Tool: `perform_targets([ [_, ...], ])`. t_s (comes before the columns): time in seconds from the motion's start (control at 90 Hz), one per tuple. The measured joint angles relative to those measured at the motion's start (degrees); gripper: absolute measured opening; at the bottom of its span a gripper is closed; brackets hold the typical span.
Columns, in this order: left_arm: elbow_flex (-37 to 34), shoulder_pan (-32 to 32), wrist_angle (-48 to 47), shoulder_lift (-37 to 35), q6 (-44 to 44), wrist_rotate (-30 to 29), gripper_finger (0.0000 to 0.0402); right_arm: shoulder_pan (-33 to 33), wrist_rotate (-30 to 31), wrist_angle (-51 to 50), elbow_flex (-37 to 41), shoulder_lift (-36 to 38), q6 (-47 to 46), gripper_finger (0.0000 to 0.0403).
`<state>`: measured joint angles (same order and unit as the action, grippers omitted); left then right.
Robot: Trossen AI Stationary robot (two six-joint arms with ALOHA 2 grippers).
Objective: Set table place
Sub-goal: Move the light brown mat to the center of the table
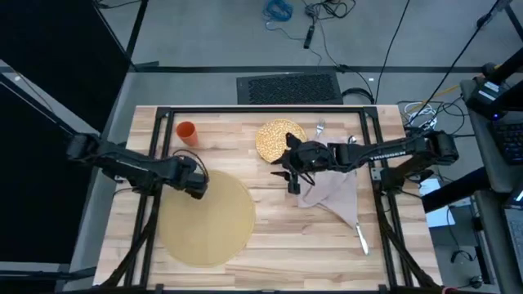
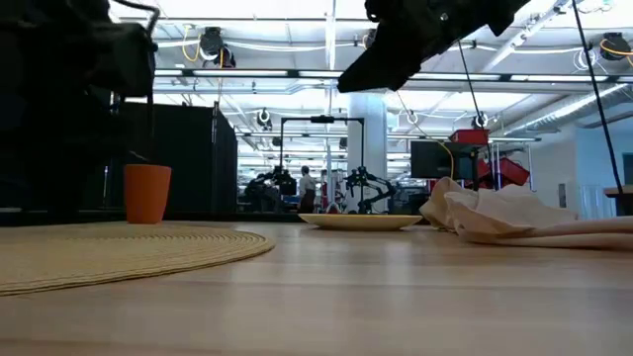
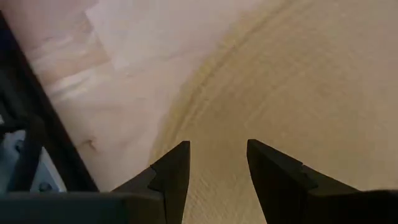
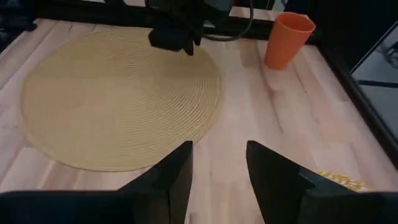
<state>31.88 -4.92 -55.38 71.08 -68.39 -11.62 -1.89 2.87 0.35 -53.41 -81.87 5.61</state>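
On the near part of the table (image 1: 270, 245) lies the big round mat (image 1: 208, 220), flat on the wooden planks. Over its far edge hangs the left gripper (image 1: 198, 183); its arm reaches in low from the left side, and its two fingers (image 3: 174, 171) stand a little apart with nothing between them, pointing down at the mat. A knife (image 1: 360, 238) lies near the front right corner, just beside the tip of the napkin (image 1: 335, 196), which is crumpled to the right of the mat. Above the napkin's left edge, raised off the table, is the right gripper (image 1: 292, 178); its arm stretches in from the right, and its fingers (image 4: 177, 171) are parted and empty. Farther back lie the speckled plate (image 1: 278, 139) and, beside it, a fork (image 1: 320, 126). The orange cup (image 1: 186, 131) stands upright at the far left.
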Motion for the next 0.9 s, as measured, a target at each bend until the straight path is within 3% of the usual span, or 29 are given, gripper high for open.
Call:
perform_targets([
  [0.256,0.0,3.4,4.9,3.8,5.9,0.2,0.0145,-0.7,0.0,1.4,0.0,0.0,0.0,0.0137],
  [0.478,0.2,5.9,16.2,6.9,12.0,3.7,0.0145,-0.7,0.0,1.2,0.0,0.0,0.0,0.0137],
  [0.9,0.0,4.4,34.3,9.0,12.2,8.5,0.0112,-0.7,0.0,0.0,0.0,0.4,-0.2,0.0137],
])
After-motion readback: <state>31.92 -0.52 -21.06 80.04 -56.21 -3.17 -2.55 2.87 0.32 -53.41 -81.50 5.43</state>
